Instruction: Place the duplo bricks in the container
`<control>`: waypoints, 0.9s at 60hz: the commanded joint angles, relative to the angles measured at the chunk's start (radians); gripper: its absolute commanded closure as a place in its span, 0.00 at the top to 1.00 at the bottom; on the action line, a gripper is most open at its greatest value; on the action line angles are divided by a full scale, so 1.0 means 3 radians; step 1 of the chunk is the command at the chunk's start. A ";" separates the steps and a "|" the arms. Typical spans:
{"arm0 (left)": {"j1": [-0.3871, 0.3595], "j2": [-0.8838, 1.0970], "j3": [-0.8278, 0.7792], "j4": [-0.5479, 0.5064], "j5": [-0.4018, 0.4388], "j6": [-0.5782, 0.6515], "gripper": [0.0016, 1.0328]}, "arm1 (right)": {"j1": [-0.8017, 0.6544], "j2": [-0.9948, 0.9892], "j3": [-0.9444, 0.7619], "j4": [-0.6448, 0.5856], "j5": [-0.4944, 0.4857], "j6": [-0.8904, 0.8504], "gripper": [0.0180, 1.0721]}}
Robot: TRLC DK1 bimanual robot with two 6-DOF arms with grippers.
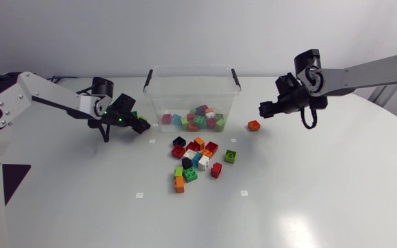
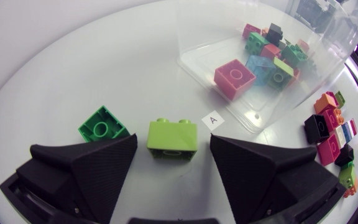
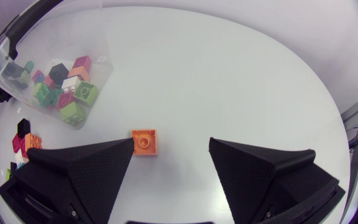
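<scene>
1. Checking the left gripper (image 2: 173, 142) first: its fingers are spread wide, with a lime brick (image 2: 173, 138) on the table between them and a clear gap on both sides, so nothing is gripped.
2. Our right gripper (image 3: 171, 146) is also wide open and holds nothing. An orange brick (image 3: 144, 142) sits on the table below the raised fingertips, not touching them.
3. In the head view the container (image 1: 192, 96) is at upper centre with a bunch of bricks already inside. The loose pile (image 1: 195, 160) is mid-frame below it.
4. Handling-wise we'd guess these are light, rigid plastic that won't crush, but the smooth walls could slip or pop out of a skewed pinch.
5. We'd take the lime brick by its two flat side walls, squared up to the fingers, not by the studs.
6. A green brick (image 2: 102, 126) lies just beside one left finger and could get nudged on closing.
7. Hard to see:
   - From above the left gripper mostly covers the lime brick.
   - We can't tell from that view which way up it lies.
   - Bricks in the container overlap behind the clear wall, so there's no counting them.
   - Pile bricks are too small to sort out.
</scene>
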 commanded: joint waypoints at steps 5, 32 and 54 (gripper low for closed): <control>0.0046 0.0091 0.0097 -0.0016 0.0107 0.0072 0.57 | -0.0016 0.0107 -0.0022 0.0019 -0.0017 -0.0074 0.83; 0.0051 -0.0191 -0.0180 -0.0026 0.0215 0.0149 0.27 | -0.0010 0.0137 0.0050 0.0009 -0.0007 -0.0100 0.83; 0.0148 -0.0758 -0.0558 -0.0169 0.0215 0.0144 0.27 | 0.0107 0.0280 0.0157 -0.0042 0.0018 -0.0100 0.83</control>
